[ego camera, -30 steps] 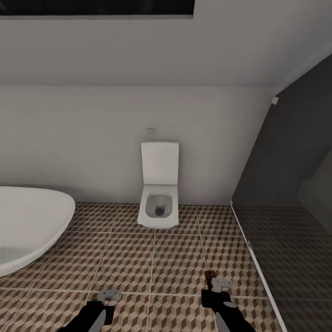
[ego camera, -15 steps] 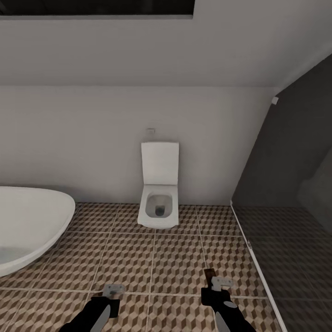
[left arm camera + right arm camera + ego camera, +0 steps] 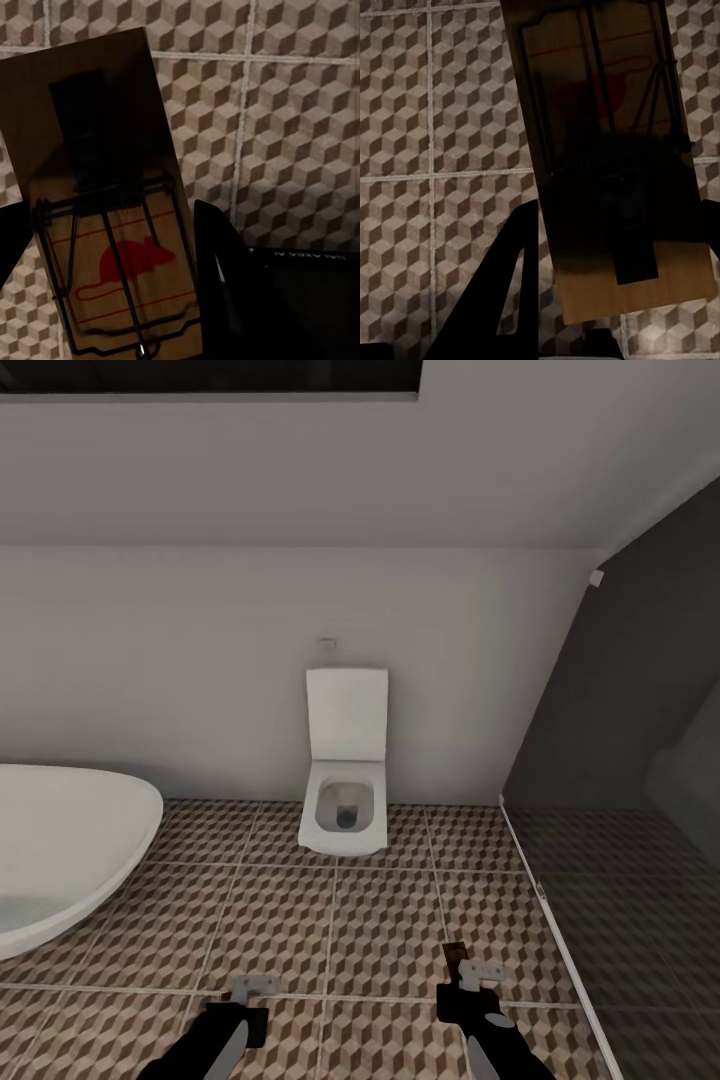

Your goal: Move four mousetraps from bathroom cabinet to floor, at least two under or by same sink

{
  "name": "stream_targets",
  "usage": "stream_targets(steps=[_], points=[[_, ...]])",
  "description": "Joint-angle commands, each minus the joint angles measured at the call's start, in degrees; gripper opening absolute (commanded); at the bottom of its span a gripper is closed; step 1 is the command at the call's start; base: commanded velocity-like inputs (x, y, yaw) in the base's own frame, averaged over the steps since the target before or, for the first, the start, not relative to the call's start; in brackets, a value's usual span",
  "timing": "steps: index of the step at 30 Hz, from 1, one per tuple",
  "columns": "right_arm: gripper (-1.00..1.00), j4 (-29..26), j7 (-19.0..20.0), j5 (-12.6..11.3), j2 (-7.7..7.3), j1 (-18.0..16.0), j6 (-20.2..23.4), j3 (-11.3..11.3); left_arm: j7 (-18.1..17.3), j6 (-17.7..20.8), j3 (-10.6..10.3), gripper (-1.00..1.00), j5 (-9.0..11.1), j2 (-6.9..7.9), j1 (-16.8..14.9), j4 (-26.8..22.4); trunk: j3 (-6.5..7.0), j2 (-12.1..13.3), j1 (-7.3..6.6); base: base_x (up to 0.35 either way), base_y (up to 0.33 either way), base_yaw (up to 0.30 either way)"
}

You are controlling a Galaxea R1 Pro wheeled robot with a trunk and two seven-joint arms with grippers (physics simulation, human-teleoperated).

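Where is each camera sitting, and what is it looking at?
Head view: up on the robot's head, looking down at the toilet, bathtub and floor; both arms and end effectors, left and right, show.
Left wrist view: by the left end effector, looking along a held mousetrap at the floor; dark fingers show.
Right wrist view: by the right end effector, looking along its mousetrap.
Shared: cube-pattern floor tiles.

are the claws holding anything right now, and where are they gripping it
Each claw holds a flat brown wooden mousetrap by its long side edges: the left claw near the red-mouse end of the left mousetrap, the right claw near the plain end of the right mousetrap.
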Motion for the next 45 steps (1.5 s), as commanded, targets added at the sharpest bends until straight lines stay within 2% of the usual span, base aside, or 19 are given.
stream_targets(steps=[1, 45], points=[[-1.00, -0.1, -0.4, -0.6, -0.04, 0.0, 0.2, 0.2, 0.3, 0.2, -0.3, -1.00, 0.4, -0.01, 0.0, -0.1, -0.11, -0.1, 0.03, 0.000, 0.000, 0.000], [-1.00, -0.2, -0.3, -0.7, -0.12, 0.0, -0.7, 0.2, 0.3, 0.2, -0.4, -1.00, 0.4, -0.18, 0.0, 0.0, -0.13, -0.1, 0.03, 0.000, 0.000, 0.000]])
